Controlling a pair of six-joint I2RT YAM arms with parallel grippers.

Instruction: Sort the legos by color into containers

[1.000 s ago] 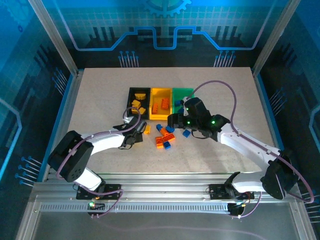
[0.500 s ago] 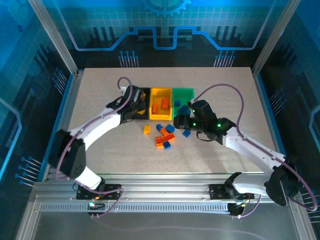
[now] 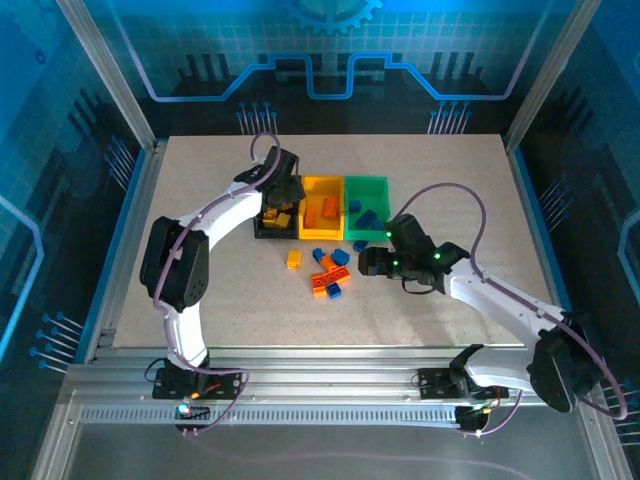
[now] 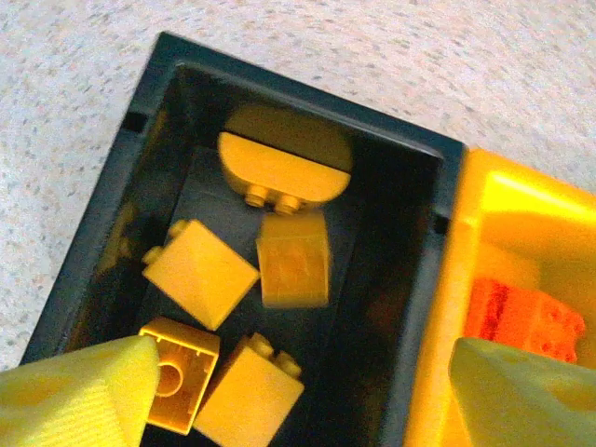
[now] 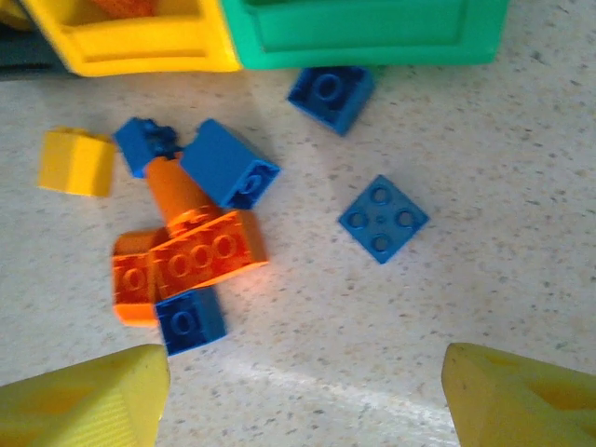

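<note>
The left jaws stand wide above the black bin (image 4: 102, 233), with nothing between them. Five yellow bricks (image 4: 293, 256) lie inside it. Beside it, the yellow bin (image 4: 470, 233) holds two orange bricks (image 4: 526, 321). I judge that the left arm is at the end of a delivery, so the step in hand belongs to the right arm.

The right jaws are also wide and empty, hovering over the loose bricks on the desk (image 5: 466, 307). A flat blue brick (image 5: 383, 218) lies alone, and another blue brick (image 5: 331, 93) is just beside the green bin (image 5: 372, 37). An orange and blue heap (image 5: 191, 256) and a single yellow brick (image 5: 76, 161) lie further aside.

The next move probably calls for lowering onto the flat blue brick, which is free on all sides, then closing and carrying it to the green bin.
</note>
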